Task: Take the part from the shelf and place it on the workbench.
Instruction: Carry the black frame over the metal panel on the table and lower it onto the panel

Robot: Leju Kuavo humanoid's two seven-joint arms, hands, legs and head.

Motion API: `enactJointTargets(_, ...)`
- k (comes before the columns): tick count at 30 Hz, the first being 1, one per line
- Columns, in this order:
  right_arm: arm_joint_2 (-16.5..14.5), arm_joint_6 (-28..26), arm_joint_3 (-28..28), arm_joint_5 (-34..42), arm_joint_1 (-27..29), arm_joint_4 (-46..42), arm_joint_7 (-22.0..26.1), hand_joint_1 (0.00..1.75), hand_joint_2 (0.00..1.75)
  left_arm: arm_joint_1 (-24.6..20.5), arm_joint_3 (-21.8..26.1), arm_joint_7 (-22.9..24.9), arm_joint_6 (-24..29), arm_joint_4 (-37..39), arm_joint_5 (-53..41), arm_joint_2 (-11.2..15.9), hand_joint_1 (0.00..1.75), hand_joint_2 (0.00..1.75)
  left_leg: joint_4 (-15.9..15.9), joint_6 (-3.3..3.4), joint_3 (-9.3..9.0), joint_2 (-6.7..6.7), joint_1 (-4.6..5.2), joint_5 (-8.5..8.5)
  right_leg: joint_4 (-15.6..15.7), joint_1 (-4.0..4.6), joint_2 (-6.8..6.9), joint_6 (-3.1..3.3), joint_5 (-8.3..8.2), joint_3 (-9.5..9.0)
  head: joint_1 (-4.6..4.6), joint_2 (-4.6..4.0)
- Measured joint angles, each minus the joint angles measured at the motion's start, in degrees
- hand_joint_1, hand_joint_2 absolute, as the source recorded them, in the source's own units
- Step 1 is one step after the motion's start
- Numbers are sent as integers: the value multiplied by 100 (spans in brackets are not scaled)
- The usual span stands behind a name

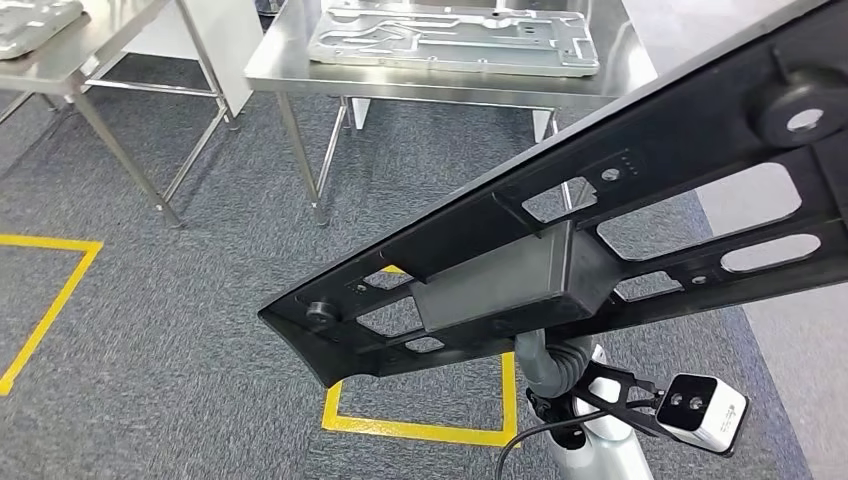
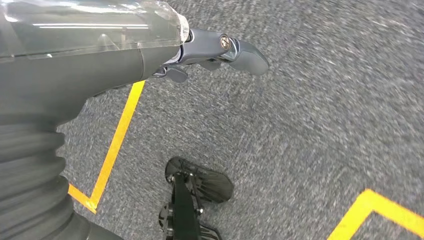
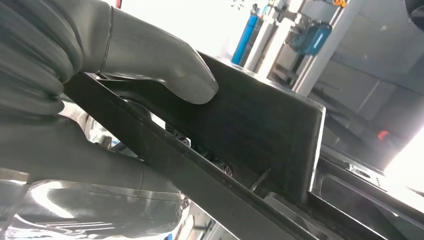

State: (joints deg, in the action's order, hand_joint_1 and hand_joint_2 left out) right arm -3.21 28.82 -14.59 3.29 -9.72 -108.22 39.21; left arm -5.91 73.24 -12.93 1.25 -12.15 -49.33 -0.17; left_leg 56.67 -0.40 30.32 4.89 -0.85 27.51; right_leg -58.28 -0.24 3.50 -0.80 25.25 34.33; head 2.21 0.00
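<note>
**Part in right hand, workbench ahead**

Long black part carried in right hand, clear of any surface. Thumb pressed flat on the part's raised boxy section, darker fingers wrapped under the rail below it; grip sits near mid-length. Long axis runs diagonally across the head view, low end toward the near left, high end off frame at upper right. Tilted, not level.

Left hand hangs over the carpet, holds nothing; fingers look loosely apart, though motion blur limits certainty. Right hand clearly the working one.

Steel workbench straight ahead and beyond the part, well apart from it. Already bears a large silver stamped panel; bare steel visible along the near edge and left corner. Second steel table at far left.

Judgement: transport step, placement not yet done. Coming move likely calls for closing on the bench and levelling the part. Risk: low end catching the bench edge or striking the panel.

Floor: grey carpet, yellow tape lines.
</note>
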Motion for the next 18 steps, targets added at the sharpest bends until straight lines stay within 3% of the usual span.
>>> enactJointTargets(1,1,-1,-2,-4,1,-1,0,175,175,-3,2,-3,-3,0,4,-1,0,175,-6,-35,-20,46,12,15,62,22,11,32,11,-25,0,0)
enactJointTargets(3,1,-14,-5,-11,4,-4,0,175,175,-16,5,-8,-17,0,10,-3,0,175,-17,-103,-54,108,5,43,80,18,-104,90,-5,-24,0,0)
enactJointTargets(5,2,-59,-24,-20,-4,-13,0,175,175,-29,5,-19,-55,0,11,-7,0,175,189,-158,12,-82,-21,205,115,-13,-185,162,-24,-42,1,0)
enactJointTargets(7,2,-115,-66,-34,-15,-18,0,175,175,-21,7,-27,-99,0,12,-9,0,175,876,-189,331,-362,-35,570,129,-18,-256,215,-25,-52,1,0)
enactJointTargets(8,3,-136,-87,-37,-17,-18,0,175,175,-8,9,-25,-115,0,13,-9,0,175,1297,-196,547,-421,-36,741,127,-8,-296,229,-21,-52,1,0)
enactJointTargets(9,4,-150,-102,-36,-16,-17,0,175,175,6,10,-21,-129,0,14,-9,0,175,1614,-199,723,-442,-35,824,125,4,-338,238,-16,-56,0,0)
enactJointTargets(10,5,-166,-113,-28,-16,-17,0,175,175,17,11,-16,-141,0,16,-9,0,175,1731,-194,813,-445,-35,790,122,14,-378,243,-10,-65,0,0)
enactJointTargets(11,6,-181,-121,-21,-16,-17,0,175,175,23,11,-11,-151,0,16,-9,0,175,1624,-181,797,-446,-35,647,119,22,-414,243,-2,-81,0,0)
enactJointTargets(14,8,-210,-132,-2,-20,-20,0,175,175,18,12,0,-163,-2,18,1,0,175,467,-92,328,-479,-21,24,104,47,-489,213,42,-141,0,0)
enactJointTargets(16,8,-209,-132,5,-20,-25,0,175,175,7,13,1,-171,-4,19,9,0,175,55,-15,170,-504,6,-68,89,57,-516,155,54,-142,0,0)
enactJointTargets(18,9,-203,-132,11,-15,-41,0,175,175,1,14,-8,-184,-4,22,10,0,175,2,58,143,-498,12,-54,36,54,-523,75,32,-128,0,0)
